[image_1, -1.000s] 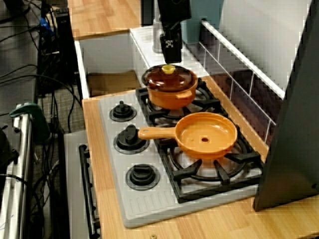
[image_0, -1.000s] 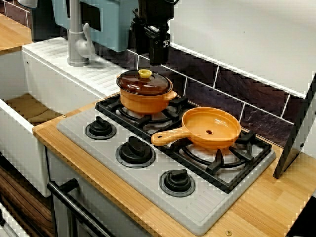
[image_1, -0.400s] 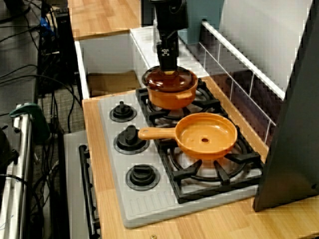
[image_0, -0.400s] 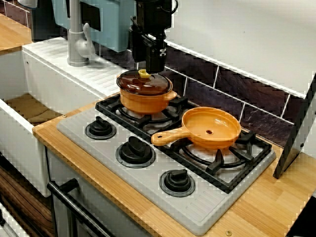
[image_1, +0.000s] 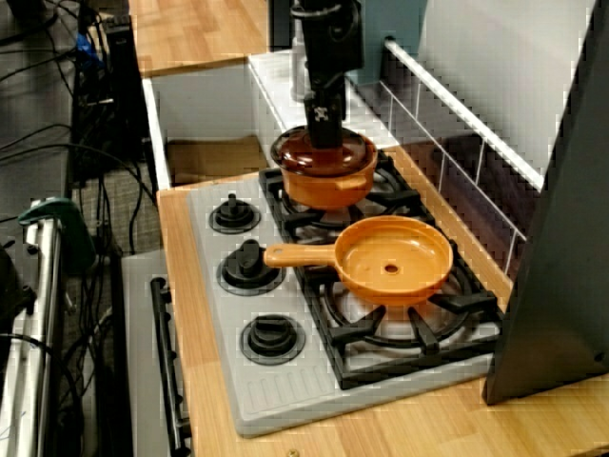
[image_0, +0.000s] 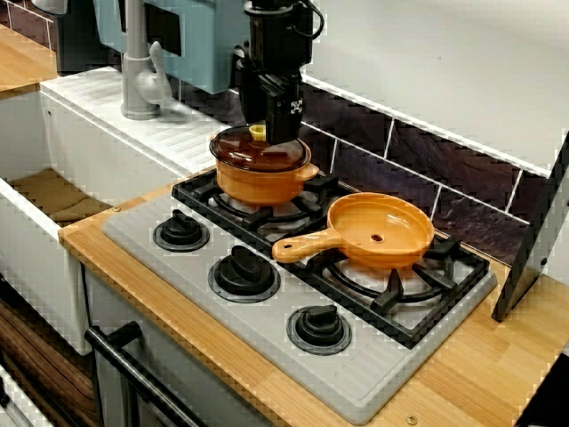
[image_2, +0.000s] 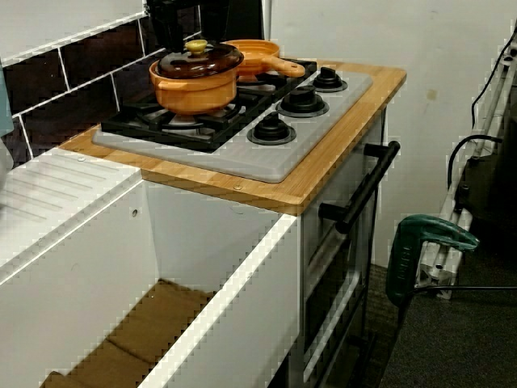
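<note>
Knob: small yellow knob on top of the brown lid, upper middle of the frame in the view from the stove's front. It shows just left of the gripper's tips.
Gripper: black gripper points straight down with its tips at knob height, touching or just beside the knob. It is open, not clenched on it.
Pot: orange pot stands on the black grate, left of centre. The lid sits flat on it, not lifted.
Progress: the reach looks made, but no sure hold or lift shows.
Pan: orange pan, centre right, apart from the pot.
Stove: grey stove with three black dials running toward the lower middle.
Hidden: in the view from the pan end, the gripper covers the knob. The low view from the sink side cuts the arm at the top edge, and the knob shows bare there.
</note>
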`<state>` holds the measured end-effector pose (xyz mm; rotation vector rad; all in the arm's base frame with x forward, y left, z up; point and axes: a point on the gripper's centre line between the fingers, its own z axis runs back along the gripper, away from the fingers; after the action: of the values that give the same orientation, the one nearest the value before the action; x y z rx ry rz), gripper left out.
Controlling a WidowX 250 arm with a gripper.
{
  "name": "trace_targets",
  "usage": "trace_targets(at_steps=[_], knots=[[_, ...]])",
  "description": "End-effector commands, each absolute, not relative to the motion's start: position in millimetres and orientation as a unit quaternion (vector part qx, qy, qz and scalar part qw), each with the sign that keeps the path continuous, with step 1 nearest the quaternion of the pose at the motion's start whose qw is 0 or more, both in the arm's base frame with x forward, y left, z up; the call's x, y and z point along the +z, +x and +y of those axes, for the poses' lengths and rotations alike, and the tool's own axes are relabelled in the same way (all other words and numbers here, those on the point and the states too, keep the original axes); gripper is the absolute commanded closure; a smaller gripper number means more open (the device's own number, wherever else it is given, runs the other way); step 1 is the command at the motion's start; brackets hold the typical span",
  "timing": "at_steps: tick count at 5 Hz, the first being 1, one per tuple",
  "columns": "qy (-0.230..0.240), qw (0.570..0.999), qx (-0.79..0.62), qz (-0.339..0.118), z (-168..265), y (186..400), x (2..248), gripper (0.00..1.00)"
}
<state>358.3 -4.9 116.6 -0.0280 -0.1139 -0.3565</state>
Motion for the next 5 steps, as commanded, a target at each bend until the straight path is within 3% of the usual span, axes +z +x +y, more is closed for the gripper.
trace_targets(at_steps=[1,4,5], knots=[[-0.007,0.980,-0.186,-0.067,-1.2,357.2,127.0,0.00],[-0.003,0.980,-0.187,-0.061,-1.0,355.2,124.4,0.00],[-0.007,0.980,-0.190,-0.058,-1.0,354.6,122.7,0.05]])
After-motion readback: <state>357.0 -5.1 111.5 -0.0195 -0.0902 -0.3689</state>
